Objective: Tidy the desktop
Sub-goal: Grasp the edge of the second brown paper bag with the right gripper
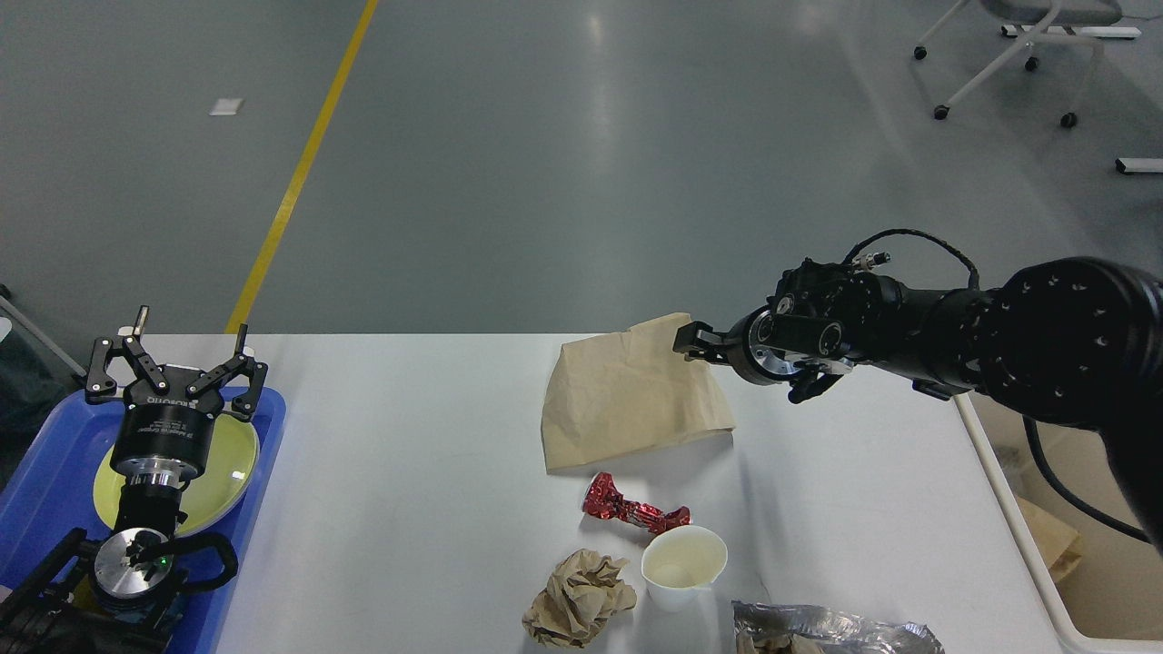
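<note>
The white counter (409,509) fills the near view. Left gripper (175,354): fingers spread apart, holding nothing, above a yellow plate (223,477) in the blue tray (54,454) at the counter's left edge. Right gripper (692,343): at the brown paper bag (627,400)'s far right corner; finger state cannot be determined. Nearby lie a red wrapper (631,510), paper cup (683,568) and crumpled paper (579,599).

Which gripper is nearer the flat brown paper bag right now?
Right. The right gripper sits at the flat brown paper bag's upper right corner; the left gripper hovers far left over the blue plastic tray and yellow-green plate.
</note>
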`<state>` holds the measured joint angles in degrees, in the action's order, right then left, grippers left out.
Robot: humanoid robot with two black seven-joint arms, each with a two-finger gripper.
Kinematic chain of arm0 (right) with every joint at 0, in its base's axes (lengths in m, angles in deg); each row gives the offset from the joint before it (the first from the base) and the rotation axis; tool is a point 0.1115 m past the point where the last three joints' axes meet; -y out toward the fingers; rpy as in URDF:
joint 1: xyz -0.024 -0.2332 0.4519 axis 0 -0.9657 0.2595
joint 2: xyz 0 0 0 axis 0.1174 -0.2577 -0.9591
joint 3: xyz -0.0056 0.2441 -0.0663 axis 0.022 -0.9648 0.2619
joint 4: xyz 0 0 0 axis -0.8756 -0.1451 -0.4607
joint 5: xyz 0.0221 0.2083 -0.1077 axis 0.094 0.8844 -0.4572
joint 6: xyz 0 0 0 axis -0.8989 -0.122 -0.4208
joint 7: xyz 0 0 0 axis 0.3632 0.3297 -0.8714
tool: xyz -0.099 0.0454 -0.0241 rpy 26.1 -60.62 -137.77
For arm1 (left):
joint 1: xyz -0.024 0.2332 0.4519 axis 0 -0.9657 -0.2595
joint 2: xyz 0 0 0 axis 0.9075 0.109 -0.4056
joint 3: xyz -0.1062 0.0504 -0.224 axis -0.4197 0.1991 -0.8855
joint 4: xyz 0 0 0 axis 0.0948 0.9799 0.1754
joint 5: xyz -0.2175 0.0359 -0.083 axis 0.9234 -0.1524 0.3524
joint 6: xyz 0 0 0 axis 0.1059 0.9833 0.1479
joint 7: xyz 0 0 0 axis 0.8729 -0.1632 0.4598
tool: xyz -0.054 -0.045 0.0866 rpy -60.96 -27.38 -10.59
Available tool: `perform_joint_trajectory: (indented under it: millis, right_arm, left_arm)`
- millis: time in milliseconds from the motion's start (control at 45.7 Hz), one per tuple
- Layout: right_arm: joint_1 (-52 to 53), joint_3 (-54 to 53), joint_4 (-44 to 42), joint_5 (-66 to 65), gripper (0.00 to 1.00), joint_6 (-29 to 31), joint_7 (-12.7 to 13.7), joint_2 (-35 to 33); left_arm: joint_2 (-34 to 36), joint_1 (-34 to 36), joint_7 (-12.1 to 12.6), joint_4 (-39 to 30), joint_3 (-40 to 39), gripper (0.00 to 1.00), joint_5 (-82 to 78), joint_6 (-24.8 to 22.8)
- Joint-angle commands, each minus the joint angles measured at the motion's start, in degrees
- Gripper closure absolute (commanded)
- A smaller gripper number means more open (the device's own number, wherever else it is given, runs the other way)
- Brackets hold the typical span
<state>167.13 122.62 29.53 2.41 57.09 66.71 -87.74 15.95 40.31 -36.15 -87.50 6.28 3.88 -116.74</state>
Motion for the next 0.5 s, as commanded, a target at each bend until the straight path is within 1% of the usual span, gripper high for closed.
perform_joint_trajectory:
  millis: [0,22,44,175,328,481]
  right_arm:
    - [-4.7,-0.9,-5.4,-10.4,0.03,-0.7,-13.9,-0.1]
    - [-5.8,-0.9,-6.8,-12.1,0.03,-1.0,-14.9,0.0]
    - [-7.0,-0.9,-8.3,-13.8,0.03,-1.4,-15.1,0.2]
    - [-14.0,-0.9,-16.7,-21.7,0.03,-5.6,-14.5,3.9]
    - [-16.6,-0.7,-17.9,-26.5,0.02,-10.2,-14.3,4.4]
    - [-19.6,-1.8,-19.9,-26.4,0.01,-11.4,-14.2,4.4]
  left_arm:
    - [0.0,0.0,0.0,0.0,0.0,0.04,0.0,0.0]
    - [0.0,0.0,0.0,0.0,0.0,0.04,-0.1,0.0]
    - [0.0,0.0,0.0,0.0,0.0,0.04,-0.1,0.0]
    - [0.0,0.0,0.0,0.0,0.0,0.04,0.0,0.0]
    - [0.0,0.0,0.0,0.0,0.0,0.04,-0.1,0.0]
    - [0.0,0.0,0.0,0.0,0.0,0.04,-0.1,0.0]
